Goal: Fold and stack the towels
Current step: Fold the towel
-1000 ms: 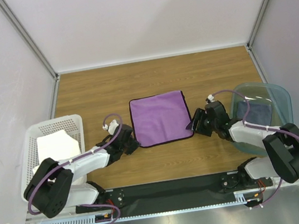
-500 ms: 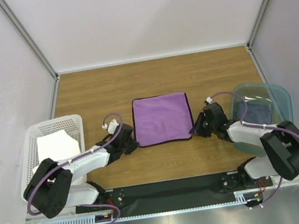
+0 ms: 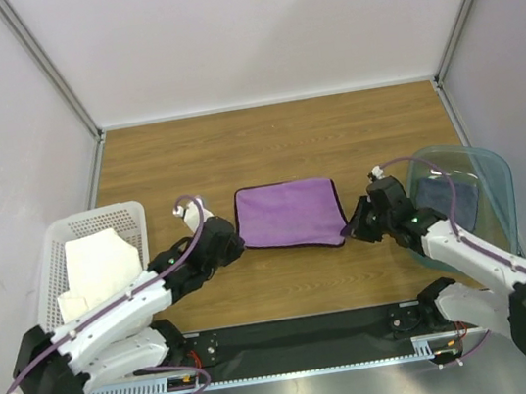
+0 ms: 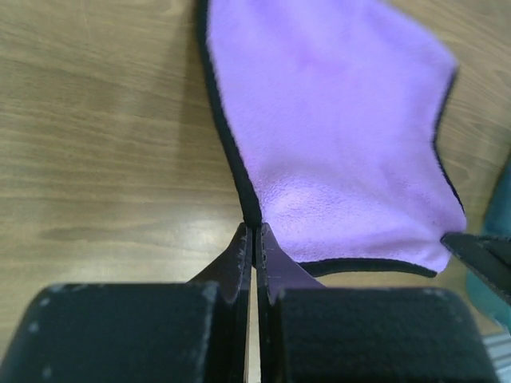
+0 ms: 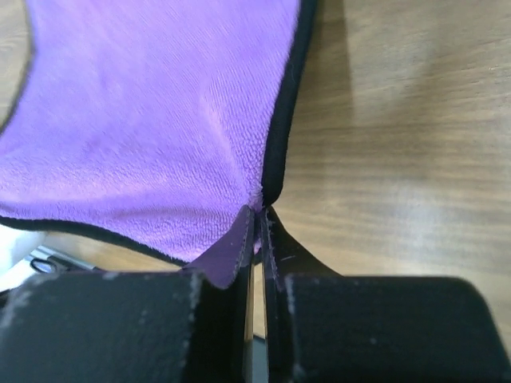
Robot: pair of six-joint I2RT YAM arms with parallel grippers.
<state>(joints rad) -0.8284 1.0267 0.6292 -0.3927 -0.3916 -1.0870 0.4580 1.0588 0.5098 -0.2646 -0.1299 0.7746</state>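
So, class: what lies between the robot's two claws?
The purple towel spans that stretch, with the left claw shut on one near corner and the right claw shut on the other. The top view shows it.

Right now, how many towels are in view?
3. The purple cloth towel is in the middle; the white towel is in the white perforated plastic basket, left; the dark navy towel is in the translucent teal bin, right. Others may be hidden.
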